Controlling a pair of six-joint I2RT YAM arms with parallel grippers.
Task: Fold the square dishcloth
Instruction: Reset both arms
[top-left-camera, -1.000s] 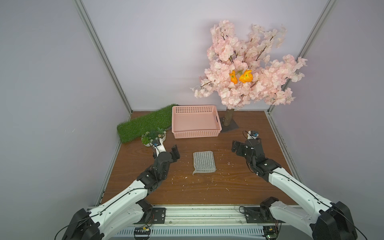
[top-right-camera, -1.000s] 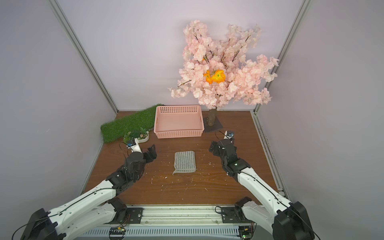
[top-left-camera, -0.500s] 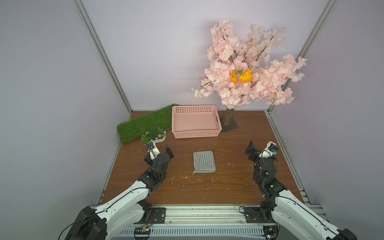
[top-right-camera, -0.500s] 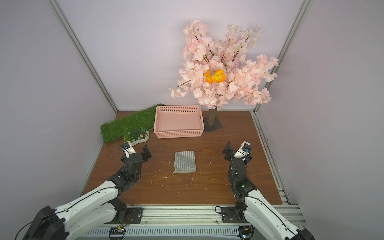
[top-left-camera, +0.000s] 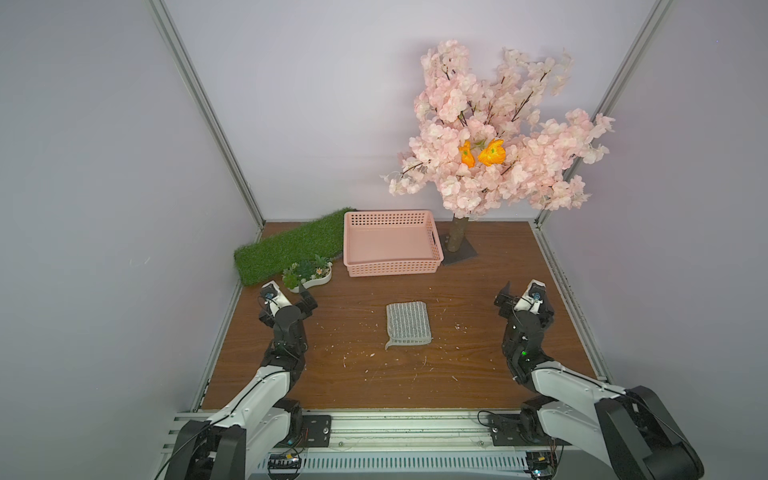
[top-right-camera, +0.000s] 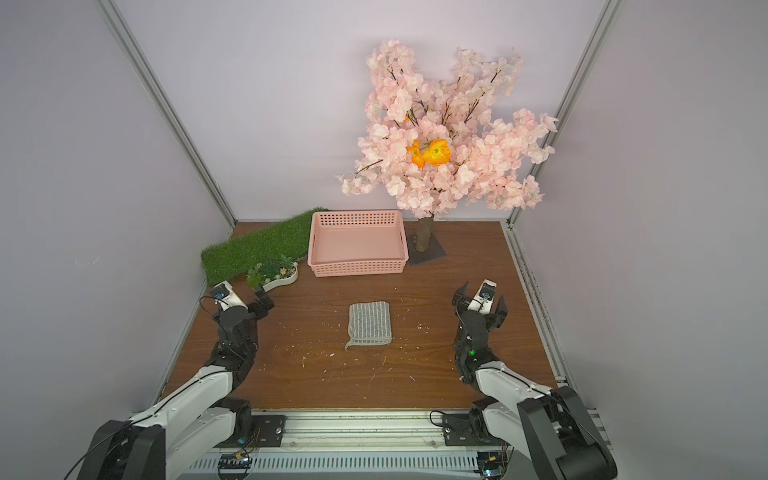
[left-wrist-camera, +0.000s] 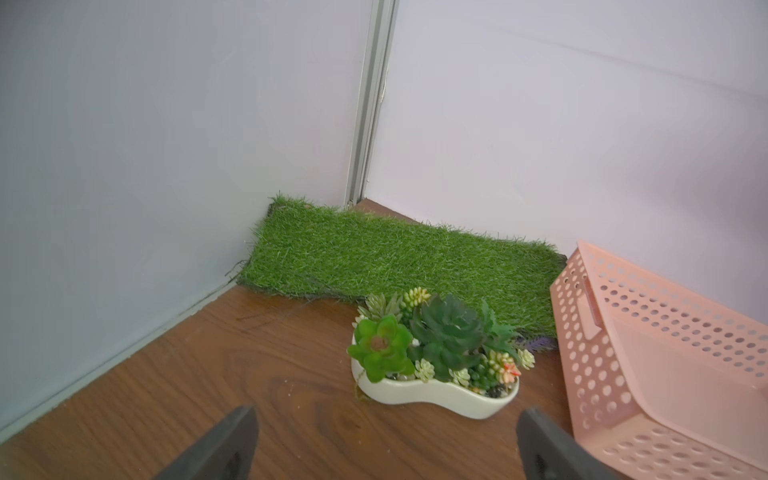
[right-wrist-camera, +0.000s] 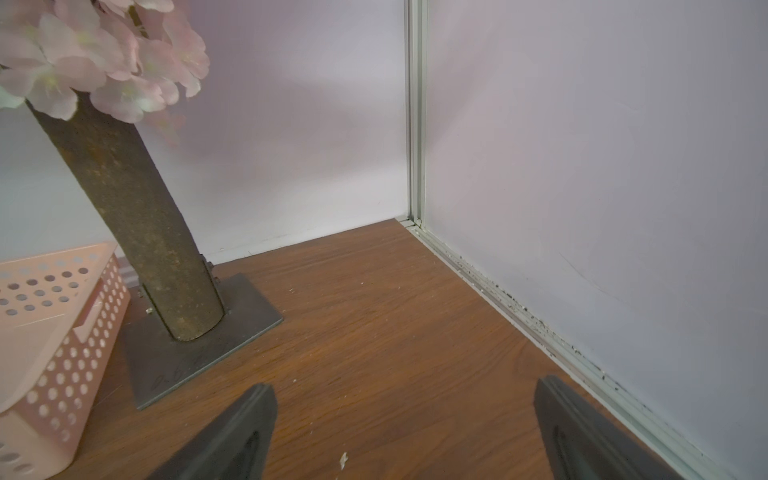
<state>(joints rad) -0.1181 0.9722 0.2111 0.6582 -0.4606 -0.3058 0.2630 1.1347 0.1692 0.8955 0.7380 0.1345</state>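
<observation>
You see a grey dishcloth (top-left-camera: 407, 324) with whitish stripes, a pink perforated basket (top-left-camera: 392, 269), a green grass mat (top-left-camera: 291, 249) and a brown wood-grain desk (top-left-camera: 457, 374).

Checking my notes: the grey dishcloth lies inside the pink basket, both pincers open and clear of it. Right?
No: the dishcloth lies on the table in front of the pink basket, as both top views show. The left pincer and right pincer are open and clear of it.

Pink basket (top-left-camera: 392, 269) between grass mat (top-left-camera: 286, 249), blossom tree (top-left-camera: 490, 137).

dishcloth (top-left-camera: 407, 325): folded, on table (top-left-camera: 478, 374) | left claw (top-left-camera: 297, 297): apart from it | right claw (top-left-camera: 526, 300): spread, empty
</observation>
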